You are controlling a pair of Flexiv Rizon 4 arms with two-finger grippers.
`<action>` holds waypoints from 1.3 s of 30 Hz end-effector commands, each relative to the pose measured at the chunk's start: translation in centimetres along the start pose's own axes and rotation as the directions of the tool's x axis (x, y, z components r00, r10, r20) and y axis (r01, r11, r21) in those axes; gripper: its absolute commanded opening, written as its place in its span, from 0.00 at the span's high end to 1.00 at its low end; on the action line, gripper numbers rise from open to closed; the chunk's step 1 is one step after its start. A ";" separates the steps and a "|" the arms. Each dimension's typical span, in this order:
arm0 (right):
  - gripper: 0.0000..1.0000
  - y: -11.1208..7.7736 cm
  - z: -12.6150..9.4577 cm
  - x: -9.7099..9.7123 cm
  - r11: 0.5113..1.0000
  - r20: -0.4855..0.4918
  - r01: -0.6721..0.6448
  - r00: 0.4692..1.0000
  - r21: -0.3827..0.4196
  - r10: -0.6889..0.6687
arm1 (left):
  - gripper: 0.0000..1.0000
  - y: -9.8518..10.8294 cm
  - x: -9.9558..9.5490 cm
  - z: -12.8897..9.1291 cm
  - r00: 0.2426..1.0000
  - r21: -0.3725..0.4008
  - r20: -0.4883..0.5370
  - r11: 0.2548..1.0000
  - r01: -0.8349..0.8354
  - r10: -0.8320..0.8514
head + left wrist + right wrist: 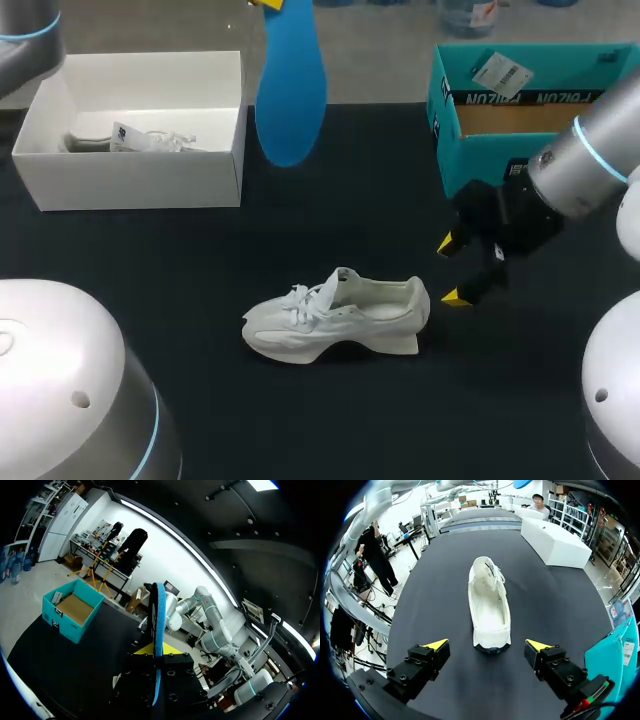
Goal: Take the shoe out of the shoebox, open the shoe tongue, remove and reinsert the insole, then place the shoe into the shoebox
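The white shoe [335, 320] stands on its sole on the dark worktop [150, 260], out in the open. Its toe points toward my left arm and its heel toward my right arm. The blue insole [290, 90] is out of the shoe. It hangs in the air, high over the far part of the worktop, between the white box [130, 130] and the teal box [530, 110]. The left pincer [157, 652] grips it by one end, pinched thin from both sides. The right pincer [460, 270] is wide, holding nothing, and sits just beside the heel without touching it.

So the job now looks like putting the insole back in. To do that well, the shoe should not slide. The right pincer could close on the heel and hold the shoe steady, with the opening turned up. From the right wrist view the opening [485, 572] looks roomy, but the laces [305, 298] lie loose near the front and could get in the way.

The insole should go in toe end first, flat side down, lined up with the long way of the shoe. Go slowly and slide it forward under the tongue. It is soft, so pushing hard may fold it. Let go only once it lies flat inside.
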State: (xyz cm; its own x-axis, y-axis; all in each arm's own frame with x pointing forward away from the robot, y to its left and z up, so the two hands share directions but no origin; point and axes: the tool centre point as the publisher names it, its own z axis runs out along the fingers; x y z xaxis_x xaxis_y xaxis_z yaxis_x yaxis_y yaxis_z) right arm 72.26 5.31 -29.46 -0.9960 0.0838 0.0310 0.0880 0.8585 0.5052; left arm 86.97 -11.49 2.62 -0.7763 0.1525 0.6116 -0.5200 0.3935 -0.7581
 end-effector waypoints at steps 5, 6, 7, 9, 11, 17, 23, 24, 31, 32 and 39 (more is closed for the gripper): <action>0.00 0.0 -1.0 0.7 0.951 0.047 0.008 0.999 0.311 -0.023 | 1.00 0.1 0.1 0.1 1.000 0.003 0.002 1.000 -0.001 0.001; 0.00 0.0 -1.1 0.8 0.948 0.050 0.007 0.998 0.319 -0.025 | 1.00 0.1 0.1 0.1 1.000 0.003 0.002 1.000 -0.001 0.001; 0.00 -0.1 -1.2 0.9 0.945 0.055 0.008 0.998 0.328 -0.027 | 1.00 0.1 0.1 0.1 1.000 0.003 0.002 1.000 -0.001 0.001; 0.00 -0.4 -1.4 1.1 0.942 0.060 0.006 0.998 0.335 -0.028 | 1.00 0.1 0.1 0.1 1.000 0.003 0.002 1.000 -0.001 0.001; 0.00 -0.8 -1.6 1.3 0.941 0.068 -0.002 0.997 0.337 -0.023 | 1.00 0.1 0.1 0.1 1.000 0.003 0.002 1.000 -0.001 0.001; 0.00 -1.3 -2.0 1.7 0.947 0.085 -0.011 0.996 0.320 -0.017 | 1.00 0.1 0.1 0.1 1.000 0.003 0.002 1.000 -0.001 0.001; 0.00 -1.8 -2.0 1.7 0.958 0.081 0.002 0.996 0.288 -0.026 | 1.00 0.1 0.1 0.1 1.000 0.003 0.002 1.000 -0.001 0.001; 0.00 -1.8 -2.0 1.7 0.959 0.082 0.005 0.996 0.282 -0.030 | 1.00 0.1 0.1 0.1 1.000 0.003 0.002 1.000 -0.001 0.001; 0.00 -1.6 -1.8 1.3 0.963 0.067 0.013 0.997 0.271 -0.032 | 1.00 0.1 0.1 0.1 1.000 0.003 0.002 1.000 -0.001 0.001; 0.00 -1.6 -1.8 1.3 0.963 0.067 0.013 0.997 0.271 -0.032 | 1.00 0.1 0.1 0.1 1.000 0.003 0.002 1.000 -0.001 0.001; 0.00 -1.6 -1.8 1.3 0.963 0.067 0.013 0.997 0.271 -0.032 | 1.00 0.0 1.9 0.8 1.000 0.009 -0.029 1.000 -0.005 0.005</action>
State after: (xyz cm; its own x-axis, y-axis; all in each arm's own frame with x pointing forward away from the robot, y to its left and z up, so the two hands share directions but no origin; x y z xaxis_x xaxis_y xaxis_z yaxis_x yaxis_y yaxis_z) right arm 70.96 3.21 -28.61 -0.9952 0.0894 -0.0403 0.0763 0.9641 0.2544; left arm 85.88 -11.81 3.52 -0.7656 0.1867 0.6156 -0.5174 0.3900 -0.7617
